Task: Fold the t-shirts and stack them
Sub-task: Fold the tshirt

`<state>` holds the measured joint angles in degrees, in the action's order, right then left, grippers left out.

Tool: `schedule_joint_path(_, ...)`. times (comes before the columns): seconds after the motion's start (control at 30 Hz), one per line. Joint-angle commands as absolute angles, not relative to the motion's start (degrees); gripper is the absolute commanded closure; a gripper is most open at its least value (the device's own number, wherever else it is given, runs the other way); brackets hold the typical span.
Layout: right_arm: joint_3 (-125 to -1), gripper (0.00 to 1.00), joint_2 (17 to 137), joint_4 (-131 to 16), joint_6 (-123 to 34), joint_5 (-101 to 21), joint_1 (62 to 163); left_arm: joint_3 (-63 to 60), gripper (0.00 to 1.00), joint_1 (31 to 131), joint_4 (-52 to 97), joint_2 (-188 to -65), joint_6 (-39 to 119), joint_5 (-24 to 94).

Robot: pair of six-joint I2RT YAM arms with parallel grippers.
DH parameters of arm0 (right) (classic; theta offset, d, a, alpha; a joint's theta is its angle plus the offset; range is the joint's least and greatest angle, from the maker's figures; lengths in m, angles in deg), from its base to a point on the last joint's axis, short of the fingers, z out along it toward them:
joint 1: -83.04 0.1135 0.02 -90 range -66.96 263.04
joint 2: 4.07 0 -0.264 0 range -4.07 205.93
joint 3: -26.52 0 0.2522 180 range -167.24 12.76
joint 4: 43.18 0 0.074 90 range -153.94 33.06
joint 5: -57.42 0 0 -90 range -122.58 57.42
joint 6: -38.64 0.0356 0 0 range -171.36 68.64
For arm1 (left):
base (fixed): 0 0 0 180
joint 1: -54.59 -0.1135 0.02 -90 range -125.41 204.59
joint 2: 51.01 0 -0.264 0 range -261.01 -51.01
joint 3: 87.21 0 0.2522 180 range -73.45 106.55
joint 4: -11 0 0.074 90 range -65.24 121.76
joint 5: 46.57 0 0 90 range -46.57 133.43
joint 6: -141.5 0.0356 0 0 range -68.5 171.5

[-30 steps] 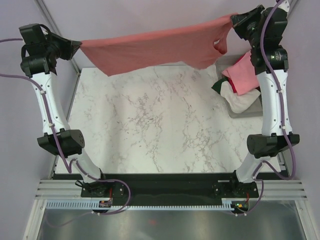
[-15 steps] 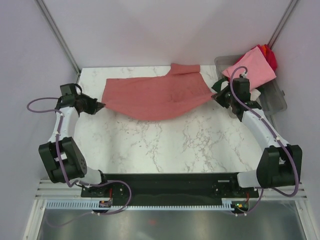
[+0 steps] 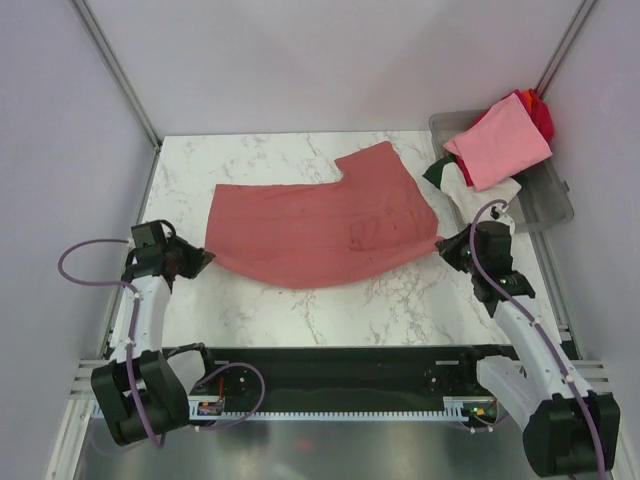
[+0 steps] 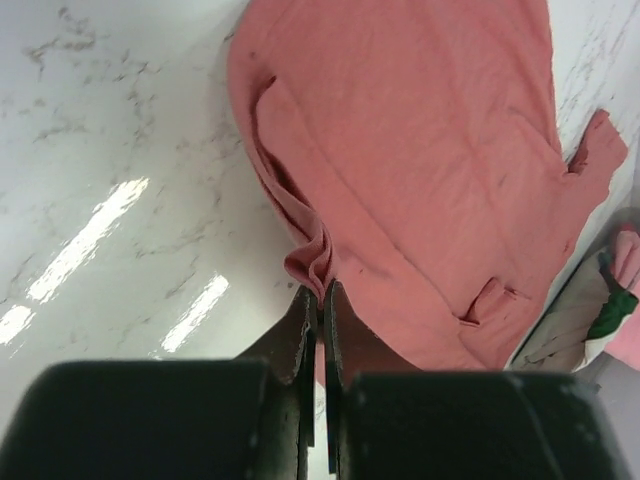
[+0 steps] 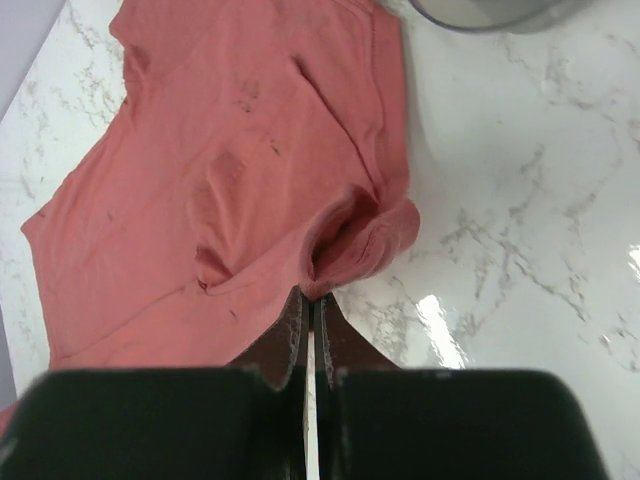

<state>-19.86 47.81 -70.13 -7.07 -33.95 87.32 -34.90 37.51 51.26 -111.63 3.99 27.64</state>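
Both ends of one dusty brick-red cloth t-shirt (image 3: pixel 320 225) are held, and it lies spread flat across the middle of the white marble-patterned tabletop (image 3: pixel 330 310) in the overhead view, with one short sleeve pointing toward the upper centre of the frame. At the left of the frame, the left gripper (image 4: pixel 318 300) has its fingers pressed together on a bunched fold of the shirt's edge. The right gripper (image 5: pixel 310 300), right of centre, is likewise clamped on a puckered fold at the opposite edge. In the upper right corner, a clear grey plastic tub (image 3: pixel 552 197) holds a heap: a light pink shirt (image 3: pixel 500 145) on top, with a bright red shirt (image 3: pixel 540 112), a white shirt (image 3: pixel 480 195) and a dark green shirt (image 3: pixel 437 172) showing around it.
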Motion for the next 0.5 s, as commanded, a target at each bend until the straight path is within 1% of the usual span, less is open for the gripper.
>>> schedule_joint_path(0.0,-17.31,1.0,40.61,-73.98,-6.89,-29.6,87.17,-37.32,0.98,37.1,53.4,-105.87,6.76,30.07)
schedule_joint_path(0.17,-12.56,1.0,33.21,-79.26,-2.07,-26.52,87.17,-41.27,0.98,37.19,57.01,-98.92,4.48,34.63)
schedule_joint_path(0.37,-8.07,0.93,28.37,-82.33,2.16,-25.11,87.09,-46.81,0.98,37.1,61.23,-91.89,-0.26,38.42)
schedule_joint_path(0.4,-7.81,0.93,27.14,-83.38,2.68,-24.76,87.09,-47.43,0.96,37.1,61.41,-91.09,-0.79,37.98)
schedule_joint_path(0.47,-8.07,0.92,25.91,-85.05,3.13,-23.18,87.17,-48.31,0.86,37.19,61.85,-88.81,-1.76,37.45)
